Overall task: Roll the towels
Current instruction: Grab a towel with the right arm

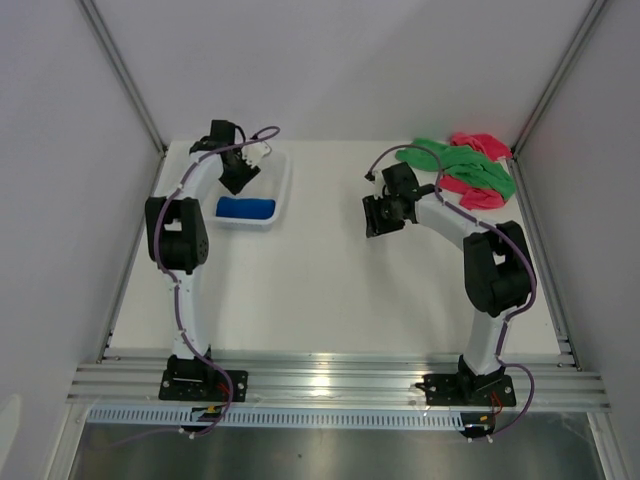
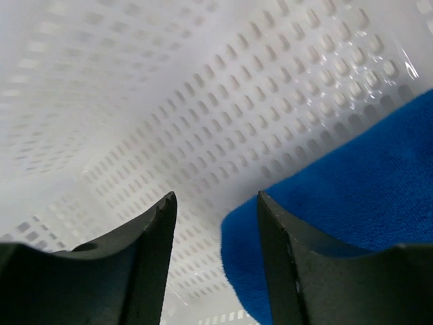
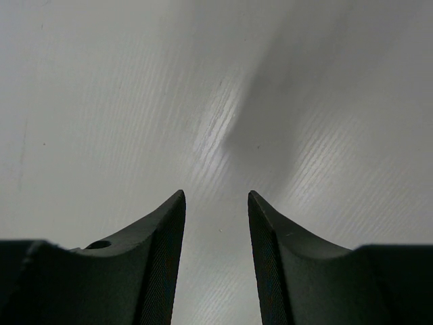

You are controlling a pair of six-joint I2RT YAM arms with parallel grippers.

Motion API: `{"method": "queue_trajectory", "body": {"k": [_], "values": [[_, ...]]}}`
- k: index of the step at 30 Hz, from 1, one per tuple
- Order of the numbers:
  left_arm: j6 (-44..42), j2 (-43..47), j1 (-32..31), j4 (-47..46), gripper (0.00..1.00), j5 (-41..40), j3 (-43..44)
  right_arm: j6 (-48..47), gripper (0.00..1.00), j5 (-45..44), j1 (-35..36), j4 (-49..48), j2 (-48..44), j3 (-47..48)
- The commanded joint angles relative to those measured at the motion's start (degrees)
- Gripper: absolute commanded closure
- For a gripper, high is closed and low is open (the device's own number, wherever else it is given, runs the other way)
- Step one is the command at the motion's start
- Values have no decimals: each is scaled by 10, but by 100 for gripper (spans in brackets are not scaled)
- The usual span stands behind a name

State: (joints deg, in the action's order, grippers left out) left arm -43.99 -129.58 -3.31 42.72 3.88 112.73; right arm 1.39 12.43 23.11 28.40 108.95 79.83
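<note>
Tabletop (image 1: 320, 290): basket (image 1: 284, 190) left, towels (image 1: 465, 170) far-right corner

White tabletop (image 1: 330, 290) between plain pale walls (image 1: 340, 60), slanting aluminium struts (image 1: 120, 70) at the corners, ribbed metal rail (image 1: 340, 378) in front.

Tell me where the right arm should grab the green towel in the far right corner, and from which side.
Probably grip the green towel by its left end, which lies flat on the bare table, clear of the pink towel. Come down from above on the left, where the right gripper hangs with fingers open; elsewhere the two towels overlap.
</note>
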Motion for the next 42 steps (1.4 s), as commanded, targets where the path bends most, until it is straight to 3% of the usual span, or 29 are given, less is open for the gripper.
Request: {"method": "queue_trajectory", "body": {"k": [1, 5, 10, 11, 12, 13, 14, 15, 17, 22, 24, 25, 27, 29, 32, 34, 38, 42], "values": [[-2, 48, -3, -37, 45, -14, 25, -12, 54, -32, -7, -24, -44, 13], [26, 72, -10, -68, 43, -35, 31, -27, 54, -83, -27, -48, -72, 18], [99, 166, -16, -83, 22, -54, 64, -97, 52, -218, -52, -108, -147, 20], [107, 184, -17, -77, 7, -52, 68, -115, 47, -266, -57, -118, -155, 19], [120, 202, -17, -66, 1, -43, 74, -120, 42, -280, -63, -145, -173, 11], [123, 243, -17, -61, 0, -25, 73, -122, 35, -291, -70, -163, -183, 3], [130, 264, -17, -55, 1, -13, 70, -109, 1, -312, -84, -212, -194, -8], [142, 285, -17, -45, 1, 19, 61, -98, 0, -315, -91, -232, -215, -30], [166, 346, -17, -44, 1, 40, 42, -58, 1, -304, -115, -275, -236, -52], [275, 432, -14, -5, 1, 68, -7, -2, 1, -159, -187, -327, -260, -91], [241, 465, -13, 63, 1, 166, -38, 11, 5, -164, -209, -295, -243, -64], [178, 479, -13, 82, 0, 205, -79, 13, 9, -169, -213, -286, -234, -52], [139, 509, -21, 105, 5, 271, -169, 19, 20, -175, -218, -253, -213, -35], [78, 550, -37, 96, 10, 262, -273, 19, 27, -189, -218, -263, -202, -37], [3, 586, -98, 30, 28, 116, -456, 33, 33, -208, -226, -263, -171, -31], [-15, 594, -113, -8, 30, 92, -509, 86, 37, -205, -266, -239, -145, 8], [-2, 584, -121, -60, 30, 70, -547, 158, 42, -149, -315, -173, -70, 91], [0, 540, -121, -110, 30, 61, -552, 169, 37, -181, -319, -182, 2, 124]]}}
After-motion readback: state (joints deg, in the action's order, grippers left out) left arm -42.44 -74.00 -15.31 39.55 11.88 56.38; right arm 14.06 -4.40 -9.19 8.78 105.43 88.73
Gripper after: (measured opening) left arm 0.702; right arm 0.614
